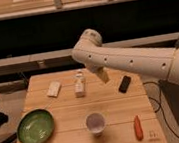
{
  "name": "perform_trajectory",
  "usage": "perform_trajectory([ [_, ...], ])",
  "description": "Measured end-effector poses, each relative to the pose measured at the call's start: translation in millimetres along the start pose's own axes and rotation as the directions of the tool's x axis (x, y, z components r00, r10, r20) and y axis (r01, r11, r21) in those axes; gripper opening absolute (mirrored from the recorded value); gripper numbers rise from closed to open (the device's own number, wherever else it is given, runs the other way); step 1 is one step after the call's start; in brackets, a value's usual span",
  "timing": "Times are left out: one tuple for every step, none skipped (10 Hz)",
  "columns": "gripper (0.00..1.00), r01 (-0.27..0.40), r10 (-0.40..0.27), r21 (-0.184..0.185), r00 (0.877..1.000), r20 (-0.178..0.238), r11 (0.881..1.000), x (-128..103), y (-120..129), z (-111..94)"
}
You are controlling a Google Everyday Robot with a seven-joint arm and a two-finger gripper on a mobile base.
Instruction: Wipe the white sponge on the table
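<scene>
The white sponge (54, 89) is laid near the far left of the table (64, 112). The gripper (102, 76) is held above the far side, jaws seemingly apart and empty. The white carton (78, 84) between them should be avoided.

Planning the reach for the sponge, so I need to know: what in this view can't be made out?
All in the camera view:
Gripper, over the table between white carton and black bar: only its tip shows below the arm's wrist.
Table's back right corner: behind the arm.
White sponge: too small to show texture.
Cup: inside blurred.
</scene>
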Motion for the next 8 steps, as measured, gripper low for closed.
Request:
perform_trajectory([
  [0.80, 0.015, -0.015, 0.005, 1.000, 0.002, 1.000, -3.7, -5.5, 2.4],
  [0.80, 0.025, -0.025, 0.011, 1.000, 0.005, 1.000, -8.4, -10.9, 3.8],
  [0.80, 0.036, -0.036, 0.016, 0.999, 0.008, 0.999, -14.4, -17.0, 5.4],
  [0.80, 0.053, -0.053, 0.023, 0.999, 0.012, 0.998, -23.1, -24.5, 6.2],
  [0.80, 0.066, -0.066, 0.030, 0.998, 0.014, 0.997, -23.8, -26.9, 8.4],
  [0.80, 0.077, -0.078, 0.037, 0.997, 0.017, 0.996, -21.5, -27.8, 10.8],
  [0.80, 0.085, -0.086, 0.041, 0.996, 0.019, 0.996, -19.0, -28.1, 13.6],
  [0.80, 0.096, -0.097, 0.047, 0.995, 0.023, 0.994, -21.4, -31.2, 14.7],
])
